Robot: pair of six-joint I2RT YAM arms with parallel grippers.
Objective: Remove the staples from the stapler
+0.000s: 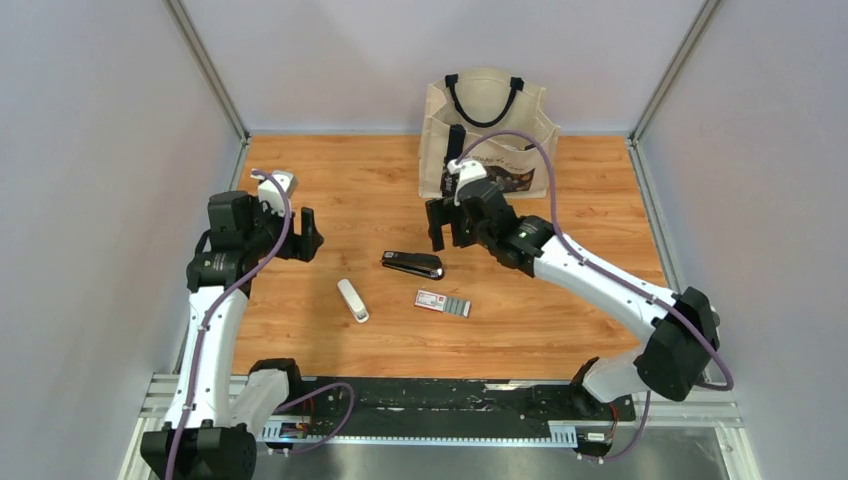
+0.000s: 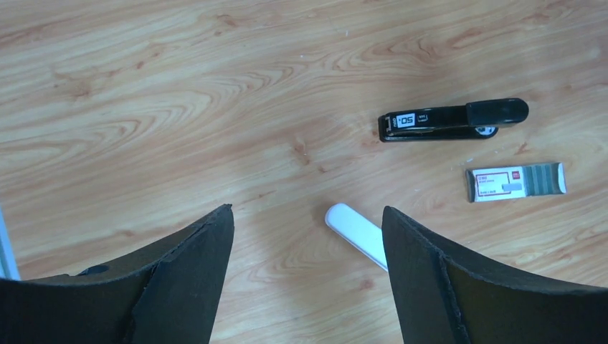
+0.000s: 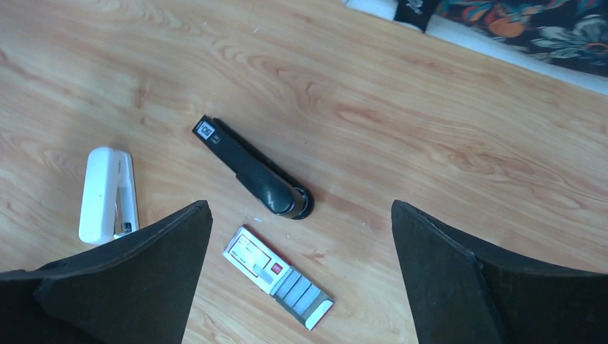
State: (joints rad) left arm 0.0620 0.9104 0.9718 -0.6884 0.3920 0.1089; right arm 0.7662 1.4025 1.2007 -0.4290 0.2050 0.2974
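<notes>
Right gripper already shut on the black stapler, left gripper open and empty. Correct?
Not quite. The right gripper is open, not shut on the black stapler. The right wrist view shows its fingers spread wide, with the stapler lying untouched below the gap. The left gripper is open and empty, as you said.

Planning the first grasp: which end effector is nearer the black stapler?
Right. The right end effector hovers just beyond the black stapler; the left end effector sits farther off to its left.
</notes>
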